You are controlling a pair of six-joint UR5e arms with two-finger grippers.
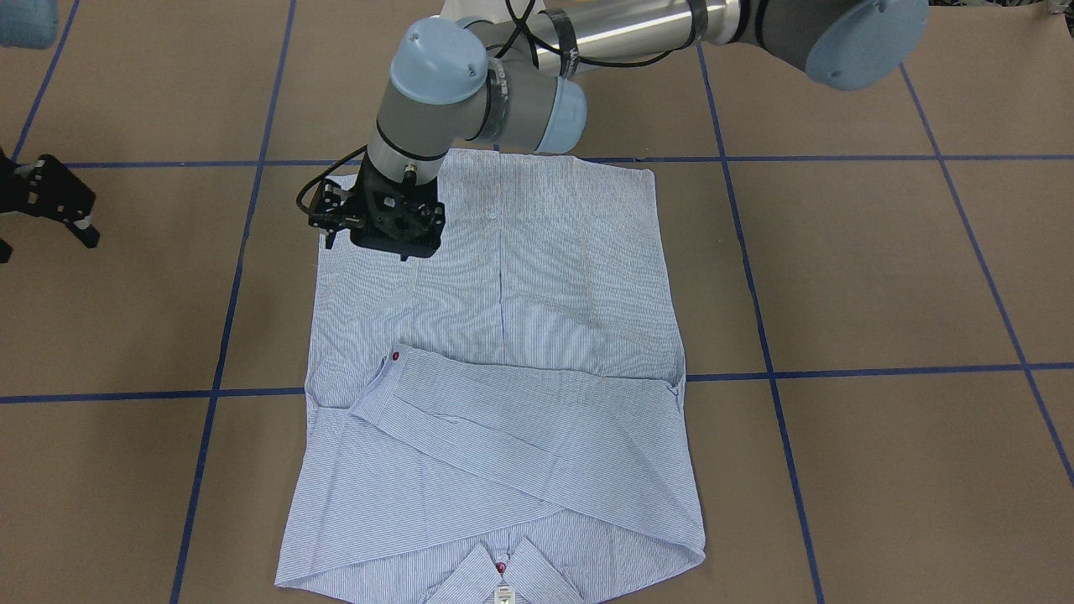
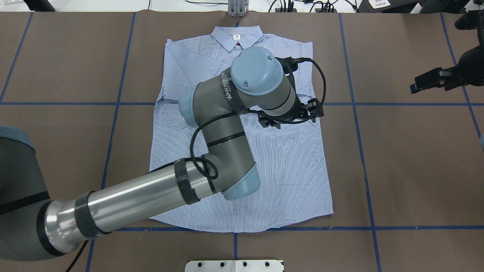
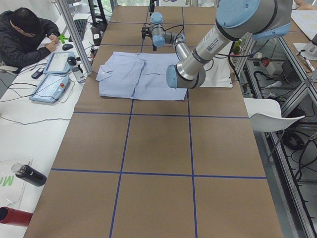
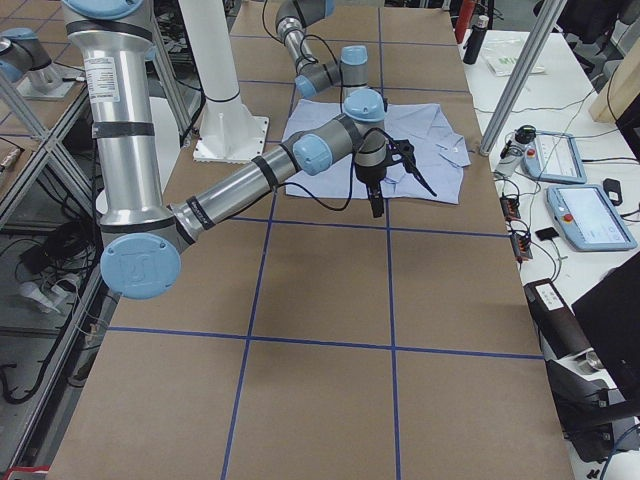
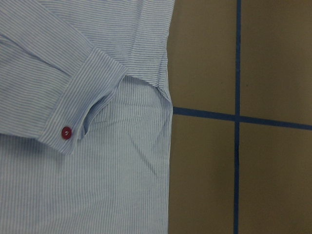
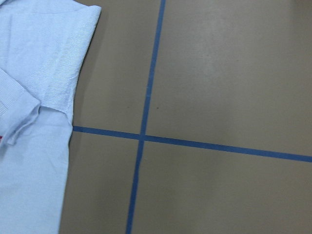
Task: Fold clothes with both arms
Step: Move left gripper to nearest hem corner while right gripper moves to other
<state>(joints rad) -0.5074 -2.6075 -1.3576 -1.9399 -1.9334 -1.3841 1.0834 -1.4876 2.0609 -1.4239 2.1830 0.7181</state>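
The light blue striped shirt [image 2: 287, 170] lies flat on the brown table, collar [image 2: 236, 37] at the far side and both sleeves folded across the chest. A cuff with a dark red button [image 5: 66, 132] shows in the left wrist view, close to the shirt's side edge. My left arm [image 2: 223, 151] reaches across the shirt. Its gripper [image 1: 386, 231] points down over the shirt's side, level with that cuff; it is open and empty. My right gripper [image 1: 46, 245] hovers open and empty over bare table, well off the shirt's edge [image 6: 68, 122].
Blue tape lines [image 2: 363, 104] grid the brown tabletop. A white mounting plate [image 2: 234, 265] sits at the near edge. A person [image 3: 25, 34] sits at a side bench with tablets [image 3: 49, 87], and a dark bottle [image 3: 29, 174] stands there.
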